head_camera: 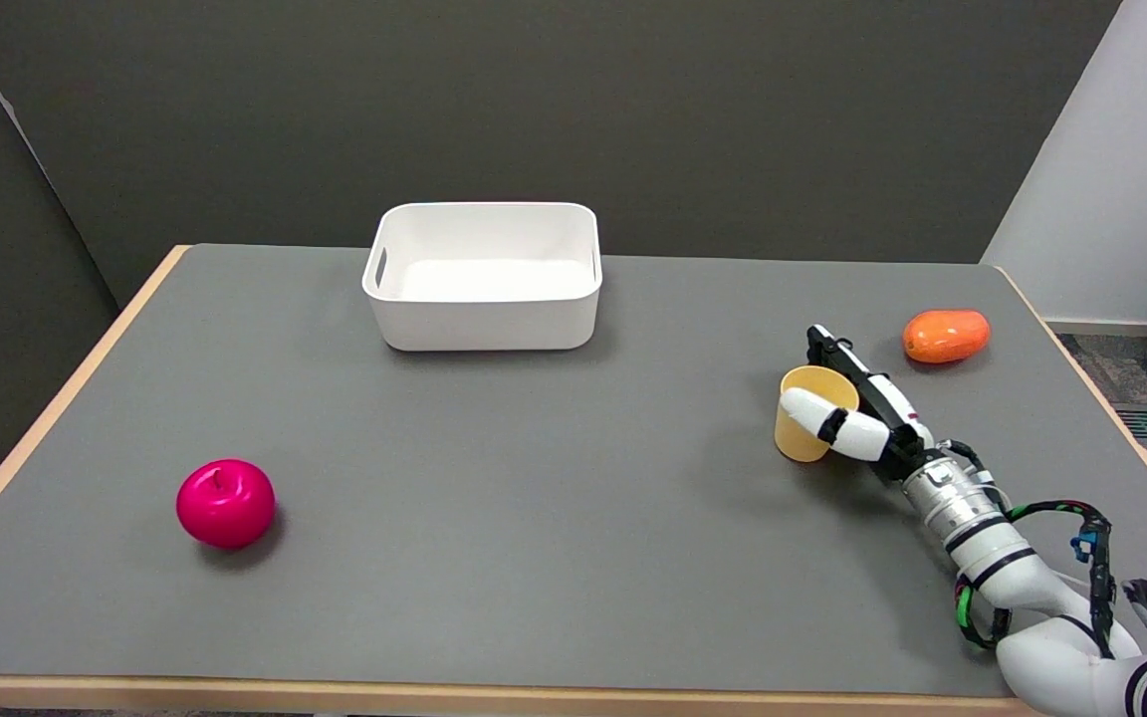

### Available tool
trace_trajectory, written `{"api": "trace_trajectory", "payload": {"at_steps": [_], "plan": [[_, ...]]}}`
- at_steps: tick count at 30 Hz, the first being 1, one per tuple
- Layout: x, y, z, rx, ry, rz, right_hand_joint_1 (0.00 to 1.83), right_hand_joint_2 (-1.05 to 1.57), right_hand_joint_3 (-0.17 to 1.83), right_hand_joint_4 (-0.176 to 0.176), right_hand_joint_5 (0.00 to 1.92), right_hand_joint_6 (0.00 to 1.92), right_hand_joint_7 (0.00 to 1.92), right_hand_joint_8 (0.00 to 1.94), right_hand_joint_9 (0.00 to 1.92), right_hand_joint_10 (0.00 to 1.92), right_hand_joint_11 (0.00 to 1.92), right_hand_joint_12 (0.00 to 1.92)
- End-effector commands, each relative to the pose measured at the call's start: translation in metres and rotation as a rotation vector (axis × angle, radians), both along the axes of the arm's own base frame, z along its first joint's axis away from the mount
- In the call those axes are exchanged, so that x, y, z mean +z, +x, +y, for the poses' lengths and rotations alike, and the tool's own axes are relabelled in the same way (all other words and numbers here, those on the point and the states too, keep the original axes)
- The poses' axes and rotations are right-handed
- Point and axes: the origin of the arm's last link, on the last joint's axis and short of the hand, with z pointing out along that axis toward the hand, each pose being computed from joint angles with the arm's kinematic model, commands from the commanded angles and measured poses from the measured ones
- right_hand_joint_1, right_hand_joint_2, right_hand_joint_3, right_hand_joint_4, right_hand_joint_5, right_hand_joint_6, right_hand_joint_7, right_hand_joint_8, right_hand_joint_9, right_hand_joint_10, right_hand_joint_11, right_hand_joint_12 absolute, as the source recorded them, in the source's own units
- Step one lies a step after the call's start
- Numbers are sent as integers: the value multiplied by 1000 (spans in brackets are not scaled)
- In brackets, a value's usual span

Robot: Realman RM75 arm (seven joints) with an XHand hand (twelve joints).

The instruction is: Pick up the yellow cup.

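The right hand (857, 403) is reaching in from the lower right and is wrapping around the yellow cup (804, 418), which is upright toward the right side of the grey worktop (534, 498). One white finger is curling across the cup's near wall, while the black-and-white fingers (832, 354) on the far side are running along behind the rim. So the fingers are closing on the cup from two sides. Whether the cup's base is resting on the worktop or is raised just off it cannot be told, since the finger and its shadow are covering the lower right of the cup. The far-side contact is also hidden behind the cup's rim.

The arm's lower part is being cut off by the picture's bottom right corner, with dark cables looping beside it.

An orange fruit-shaped object (945, 336) is lying near the hand, farther back and to the right, apart from the cup. A white bin (484, 309) is sitting at the far middle of the worktop, its inside showing only white. A magenta apple (225, 503) is resting well apart at the near left.
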Motion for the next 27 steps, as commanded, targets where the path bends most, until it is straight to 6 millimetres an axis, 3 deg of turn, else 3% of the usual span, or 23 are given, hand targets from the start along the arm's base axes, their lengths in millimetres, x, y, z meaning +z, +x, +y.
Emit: {"api": "trace_trajectory", "payload": {"at_steps": [1,15,27], "plan": [[-1,-4,0,-29,44,10,789,563,684,-80,-1,-1,-1,-1,-1,-1,-1,-1],[4,-2,2,-27,43,1,761,562,664,-84,-1,-1,-1,-1,-1,-1,-1,-1],[4,5,0,13,47,-13,573,573,651,-90,-1,-1,-1,-1,-1,-1,-1,-1]]}}
